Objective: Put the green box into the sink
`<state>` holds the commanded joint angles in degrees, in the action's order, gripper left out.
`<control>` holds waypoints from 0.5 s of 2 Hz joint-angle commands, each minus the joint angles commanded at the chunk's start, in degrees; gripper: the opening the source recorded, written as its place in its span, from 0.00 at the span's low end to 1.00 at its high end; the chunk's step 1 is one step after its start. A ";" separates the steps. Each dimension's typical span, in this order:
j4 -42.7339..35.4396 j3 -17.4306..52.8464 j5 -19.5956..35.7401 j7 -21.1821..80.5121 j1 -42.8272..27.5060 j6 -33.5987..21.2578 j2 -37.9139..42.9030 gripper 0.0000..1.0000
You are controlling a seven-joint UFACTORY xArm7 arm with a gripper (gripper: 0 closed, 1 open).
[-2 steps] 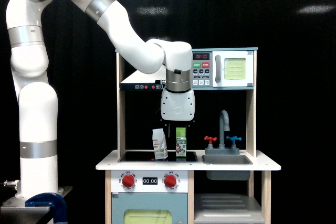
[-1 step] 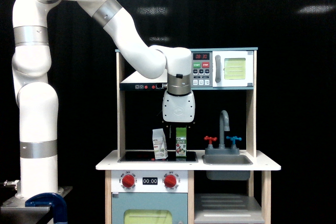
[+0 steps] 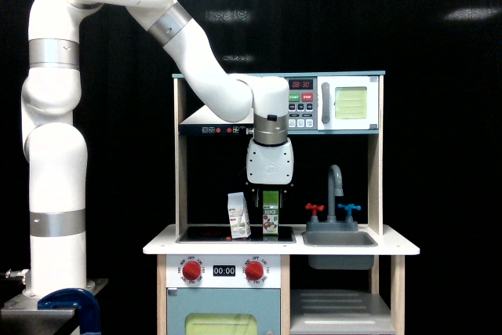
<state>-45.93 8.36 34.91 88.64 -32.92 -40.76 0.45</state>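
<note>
- Your white xArm7 arm (image 3: 200, 68) reaches in from the exterior view's left and bends down under the toy kitchen's shelf, so that its white wrist housing (image 3: 270, 161) hangs straight above the black stovetop (image 3: 212, 234).
- The end effector (image 3: 270, 191) sits at the bottom of that housing, right at the top of the small upright green juice carton with the white "JUICE" label (image 3: 271, 216).
- The fingers are dark against a dark backdrop and mostly hidden. You cannot tell from this view how far they are spread, or whether they pinch the green box or only hover at its top edge.
- The green box stands upright on the stovetop's right part, resting on the white counter (image 3: 400, 249), not in the basin.
- Just to its left in the exterior view stands a white gable-top carton (image 3: 238, 215), tilted slightly, near the green box but apart from it.
- The small grey rectangular sink basin (image 3: 339, 238) lies to the exterior view's right of the green box, set into the same counter.
- Behind the basin rise a grey curved faucet (image 3: 336, 181), a red tap (image 3: 314, 210) and a blue tap (image 3: 349, 210).
- Above the sink, on the shelf, you see a toy microwave with a pale green door panel (image 3: 351, 102).
- Two red knobs (image 3: 191, 270) sit on the front panel below the stovetop.
</note>
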 joint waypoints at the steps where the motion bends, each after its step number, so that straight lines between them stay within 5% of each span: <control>1: -0.68 -2.62 1.30 -0.95 -0.05 2.16 2.10 1.00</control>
<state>-46.61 5.74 36.22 87.69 -32.96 -38.59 2.55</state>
